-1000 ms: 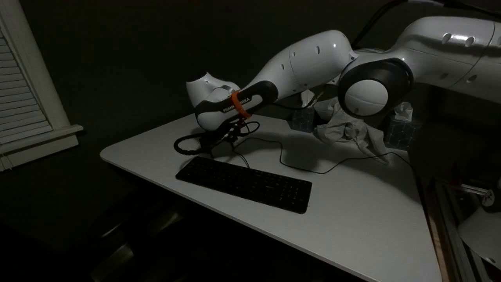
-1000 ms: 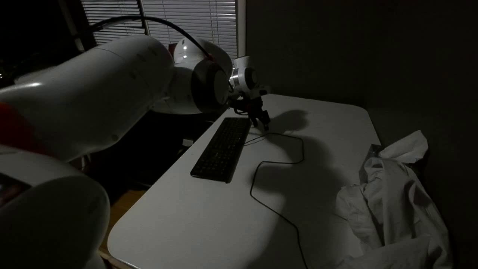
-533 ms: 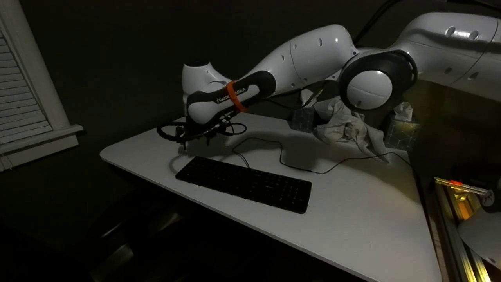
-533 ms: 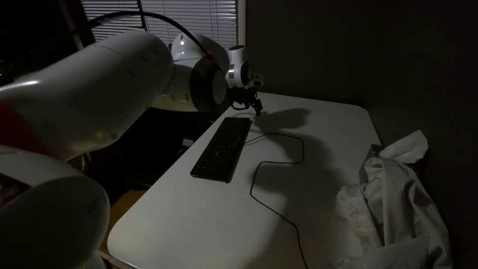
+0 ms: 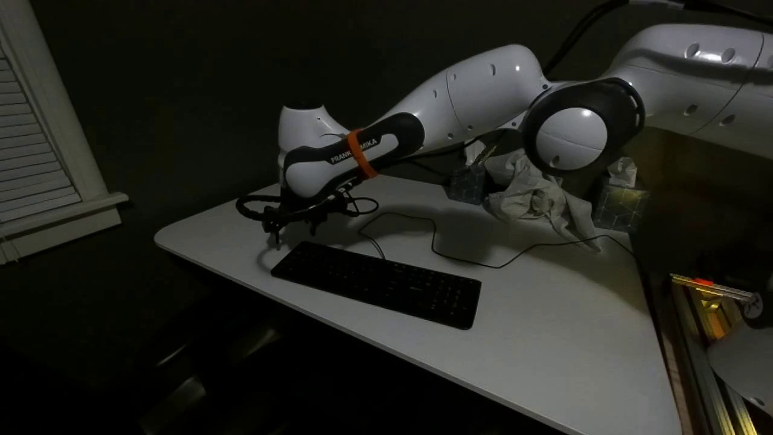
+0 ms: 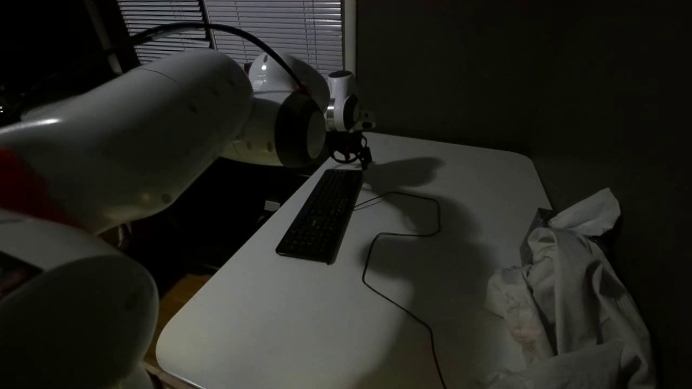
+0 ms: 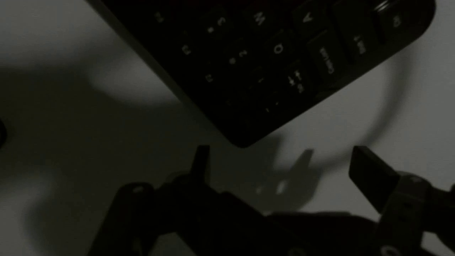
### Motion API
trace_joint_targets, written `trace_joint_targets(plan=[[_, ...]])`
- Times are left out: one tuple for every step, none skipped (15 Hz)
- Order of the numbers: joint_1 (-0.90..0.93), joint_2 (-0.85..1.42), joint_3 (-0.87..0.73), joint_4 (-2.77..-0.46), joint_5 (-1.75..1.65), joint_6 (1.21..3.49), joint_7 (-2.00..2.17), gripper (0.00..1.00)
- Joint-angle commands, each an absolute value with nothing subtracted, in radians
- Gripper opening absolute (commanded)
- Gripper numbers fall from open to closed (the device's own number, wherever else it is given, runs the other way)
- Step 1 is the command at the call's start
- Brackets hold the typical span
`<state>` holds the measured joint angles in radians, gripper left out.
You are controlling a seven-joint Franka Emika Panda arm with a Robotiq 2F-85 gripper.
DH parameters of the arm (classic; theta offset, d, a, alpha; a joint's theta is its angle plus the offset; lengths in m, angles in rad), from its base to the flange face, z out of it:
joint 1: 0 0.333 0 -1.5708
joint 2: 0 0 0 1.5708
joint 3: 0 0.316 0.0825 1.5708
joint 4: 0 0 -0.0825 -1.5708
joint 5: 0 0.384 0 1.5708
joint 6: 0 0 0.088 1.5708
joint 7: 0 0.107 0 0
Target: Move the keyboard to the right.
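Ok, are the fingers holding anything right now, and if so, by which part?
Nothing is held: in the wrist view the fingers stand apart with nothing clamped between them, and the keyboard lies ungripped on the table.

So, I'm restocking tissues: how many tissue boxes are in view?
2: in an exterior view, the left box and right box flank the pale cloth; more may be hidden.

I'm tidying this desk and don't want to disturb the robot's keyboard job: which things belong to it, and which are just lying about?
Belong to the job:
keyboard
its thin cable
tool, open near one keyboard corner

Just lying about:
crumpled pale cloth
patterned tissue box
another patterned tissue box
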<state>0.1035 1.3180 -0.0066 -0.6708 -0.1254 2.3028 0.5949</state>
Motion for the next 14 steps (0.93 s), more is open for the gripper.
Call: trace_joint_targets(plan=[[0.088, 1.337, 0.066, -0.664, -0.112, 2.414, 0.421, 1.00], [0.082, 1.339, 0.094, -0.668, -0.108, 2.441, 0.363, 1.00], [0.082, 1.346, 0.101, -0.669, -0.122, 2.466, 0.310, 1.00], [0.075, 1.350, 0.127, -0.672, -0.117, 2.484, 0.244, 1.00], [0.070, 1.355, 0.141, -0.674, -0.122, 2.497, 0.183, 1.00], [0.064, 1.358, 0.153, -0.677, -0.128, 2.500, 0.118, 1.00], [0.056, 1.361, 0.169, -0.678, -0.129, 2.502, 0.051, 1.00], [0.078, 1.344, 0.128, -0.678, -0.126, 2.476, 0.163, 1.00], [0.072, 1.348, 0.139, -0.680, -0.126, 2.480, 0.119, 1.00], [0.067, 1.350, 0.144, -0.680, -0.126, 2.482, 0.094, 1.00], [0.064, 1.351, 0.148, -0.680, -0.126, 2.483, 0.082, 1.00], [0.063, 1.351, 0.150, -0.680, -0.126, 2.483, 0.075, 1.00], [0.068, 1.353, 0.137, -0.679, -0.136, 2.484, 0.080, 1.00], [0.077, 1.354, 0.114, -0.679, -0.146, 2.487, 0.115, 1.00]])
